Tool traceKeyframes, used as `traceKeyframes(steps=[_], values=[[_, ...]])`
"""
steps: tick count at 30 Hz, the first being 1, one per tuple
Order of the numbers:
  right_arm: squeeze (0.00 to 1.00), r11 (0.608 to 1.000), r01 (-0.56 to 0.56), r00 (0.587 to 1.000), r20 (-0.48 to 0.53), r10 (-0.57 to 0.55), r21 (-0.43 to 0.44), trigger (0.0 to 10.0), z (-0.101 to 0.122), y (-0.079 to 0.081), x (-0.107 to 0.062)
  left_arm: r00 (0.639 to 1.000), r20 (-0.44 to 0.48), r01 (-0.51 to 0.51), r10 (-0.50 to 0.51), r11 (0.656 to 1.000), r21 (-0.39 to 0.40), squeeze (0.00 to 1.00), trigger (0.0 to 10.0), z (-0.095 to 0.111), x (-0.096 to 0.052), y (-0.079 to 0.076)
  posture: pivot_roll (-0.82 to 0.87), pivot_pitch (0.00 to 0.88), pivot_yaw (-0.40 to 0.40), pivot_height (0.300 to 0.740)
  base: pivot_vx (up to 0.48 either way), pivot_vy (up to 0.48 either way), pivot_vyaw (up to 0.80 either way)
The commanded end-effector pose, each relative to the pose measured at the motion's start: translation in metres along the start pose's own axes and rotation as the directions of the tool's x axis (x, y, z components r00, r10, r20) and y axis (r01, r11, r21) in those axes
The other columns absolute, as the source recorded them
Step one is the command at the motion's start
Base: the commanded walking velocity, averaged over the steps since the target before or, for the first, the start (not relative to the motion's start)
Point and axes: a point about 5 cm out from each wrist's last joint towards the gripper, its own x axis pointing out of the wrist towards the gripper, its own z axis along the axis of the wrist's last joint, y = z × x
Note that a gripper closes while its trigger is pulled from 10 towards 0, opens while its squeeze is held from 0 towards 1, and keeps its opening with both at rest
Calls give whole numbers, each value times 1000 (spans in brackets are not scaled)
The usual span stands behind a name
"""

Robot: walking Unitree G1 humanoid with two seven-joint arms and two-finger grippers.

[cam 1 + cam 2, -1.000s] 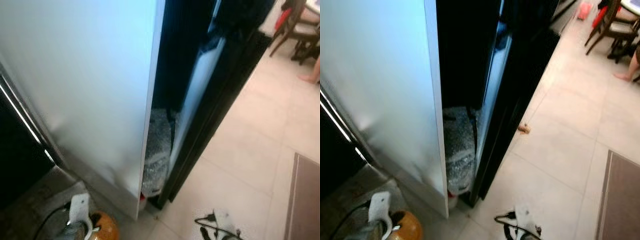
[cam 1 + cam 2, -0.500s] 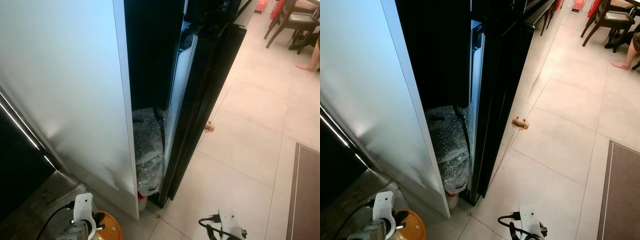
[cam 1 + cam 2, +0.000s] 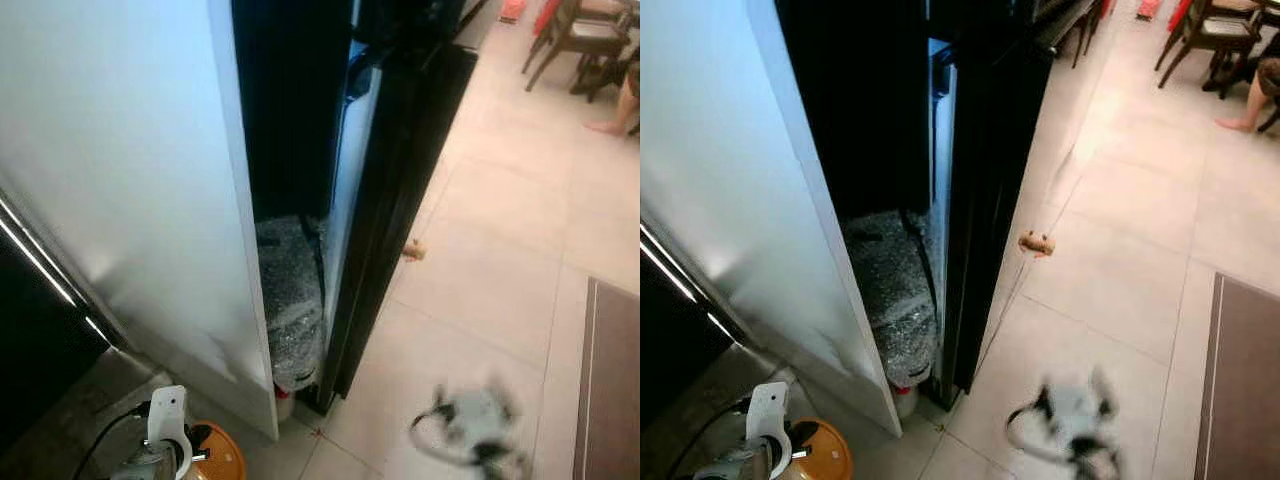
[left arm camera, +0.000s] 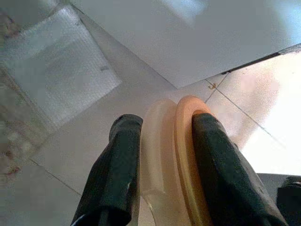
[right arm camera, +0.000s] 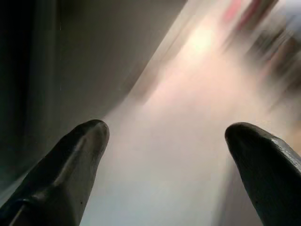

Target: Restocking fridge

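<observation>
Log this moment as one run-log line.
left tool: shut on orange container | right tool: open, blurred, well above floor | fridge door: ajar

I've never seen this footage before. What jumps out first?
The tall black fridge door stands ajar beside a white panel, with a bubble-wrapped bundle low in the dark gap between them. At bottom left, the left gripper clamps an orange-lidded container. The right gripper, fingers apart, blurs over the pale tiled floor.

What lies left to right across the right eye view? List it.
White panel → bubble wrap → black fridge door → small brown object on the floor → mat.
</observation>
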Motion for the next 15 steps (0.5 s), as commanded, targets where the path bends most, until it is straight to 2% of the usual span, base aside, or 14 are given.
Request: traceKeyframes(steps=[1, 3, 5, 6, 7, 9, 11, 15], values=[[0, 1000, 24, 984, 177, -20, -20, 10000, 22, -4, 5, 1000, -24, 7, -7, 1000, 20, 0, 10000, -3, 0, -2, -86, 3, -57, 740, 0, 0, 0], [0, 1000, 26, 974, 226, -22, -15, 10000, 28, -7, 4, 1000, -23, 6, -5, 1000, 18, 0, 10000, -3, 0, -2, -89, 0, -64, 740, 0, 0, 0], [0, 1000, 25, 974, 225, -23, -7, 10000, 29, -9, 4, 1000, -21, 4, -4, 1000, 15, 0, 10000, -3, 1, -3, -99, 0, -69, 740, 0, 0, 0], [0, 972, 13, 999, -39, -4, 234, 10000, 9, 0, 0, 1000, -19, 3, -3, 1000, 12, 0, 10000, -2, 1, -4, -100, 0, -70, 740, 0, 0, 0], [0, 944, 8, 996, -86, 21, 329, 10000, 5, 4, -5, 1000, -19, 3, -3, 1000, 12, 0, 10000, -2, 1, -4, -100, 0, -70, 740, 0, 0, 0], [0, 932, 19, 994, -106, 21, 363, 10000, 2, 4, -10, 1000, -19, 3, -3, 1000, 10, 0, 10000, -2, 1, -5, -104, 0, -71, 740, 0, 0, 0], [0, 938, 29, 996, -88, 1, 344, 10000, 4, 2, -12, 1000, -19, 6, -6, 1000, 9, 0, 10000, -1, 1, -7, -106, 0, -72, 740, 0, 0, 0], [0, 945, 40, 999, -9, -40, 325, 10000, 8, -2, -18, 1000, -18, 9, -9, 1000, 7, 0, 10000, 0, 2, -9, -100, 0, -78, 740, 0, 0, 0]])
